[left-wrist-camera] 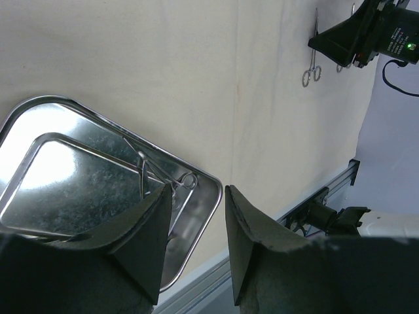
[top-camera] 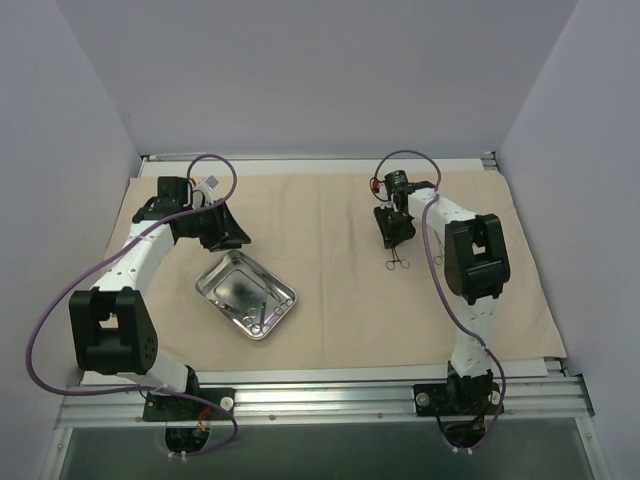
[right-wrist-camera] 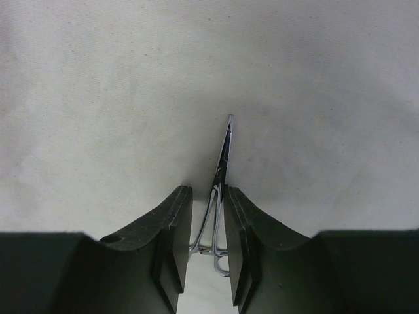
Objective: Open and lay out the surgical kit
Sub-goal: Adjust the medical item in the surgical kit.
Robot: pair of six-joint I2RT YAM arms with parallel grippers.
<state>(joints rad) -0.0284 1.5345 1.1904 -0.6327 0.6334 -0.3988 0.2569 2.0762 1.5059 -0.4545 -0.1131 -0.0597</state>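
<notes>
Top: cloth (top-camera: 330,335) spread flat, open room between the arms; tray (top-camera: 225,280) just nearside of left gripper (top-camera: 233,240) | Left wrist: jaws apart, empty, over tray corner holding clamps (left-wrist-camera: 145,175) | Right wrist: right gripper (right-wrist-camera: 206,196) narrowly astride lone clamp (right-wrist-camera: 222,157), clear cloth ahead; grip unclear.

Two slim white tubular robot arms, the left arm (top-camera: 138,258) and right arm (top-camera: 468,335), carry bulky matte-black joint housings (top-camera: 112,330). A thin purple cable (top-camera: 45,330) loops behind each set of jaws. The black left gripper (left-wrist-camera: 198,191) and right gripper (right-wrist-camera: 207,191) have wedge-shaped fingers (right-wrist-camera: 173,242). A small green light (left-wrist-camera: 410,46) glows behind the right jaws.
</notes>
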